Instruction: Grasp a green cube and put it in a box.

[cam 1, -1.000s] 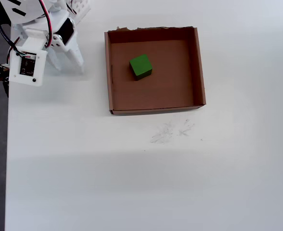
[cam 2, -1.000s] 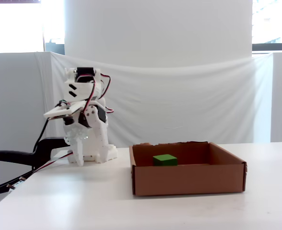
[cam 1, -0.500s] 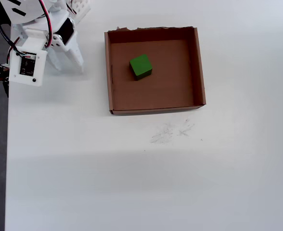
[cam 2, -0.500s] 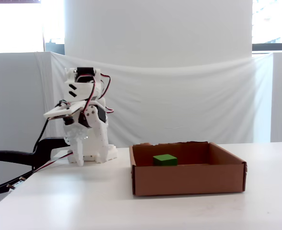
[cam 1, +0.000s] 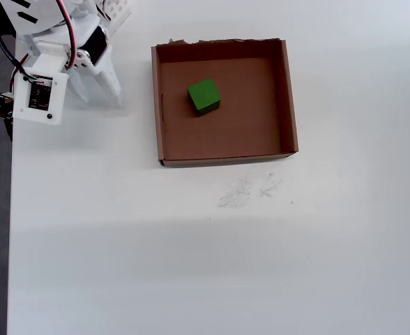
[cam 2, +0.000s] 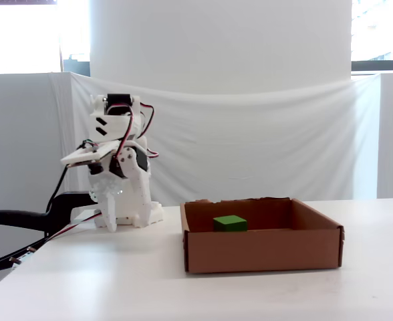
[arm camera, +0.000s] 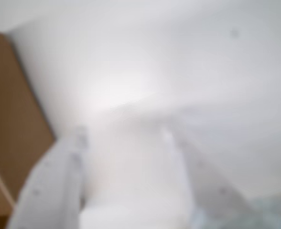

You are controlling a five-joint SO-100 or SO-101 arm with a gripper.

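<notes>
The green cube point(cam 1: 204, 96) lies on the floor of the box point(cam 1: 289, 98), in its upper-left part, apart from the walls. From the side, the green cube point(cam 2: 230, 223) shows just above the front wall of the box point(cam 2: 263, 251). The white arm is folded up at the table's far left corner. My gripper point(cam 1: 93, 94) points down at the table, well left of the box, open and holding nothing. The blurred wrist view shows the gripper point(arm camera: 123, 131) with its two fingers apart over bare table, and the box point(arm camera: 11, 119) at the left edge.
Faint pencil scribbles point(cam 1: 250, 190) mark the white table just below the box. The table's left edge point(cam 1: 10, 230) runs close beside the arm's base. A black clamp and cables point(cam 2: 23, 221) stick out at the left. A white cloth hangs behind.
</notes>
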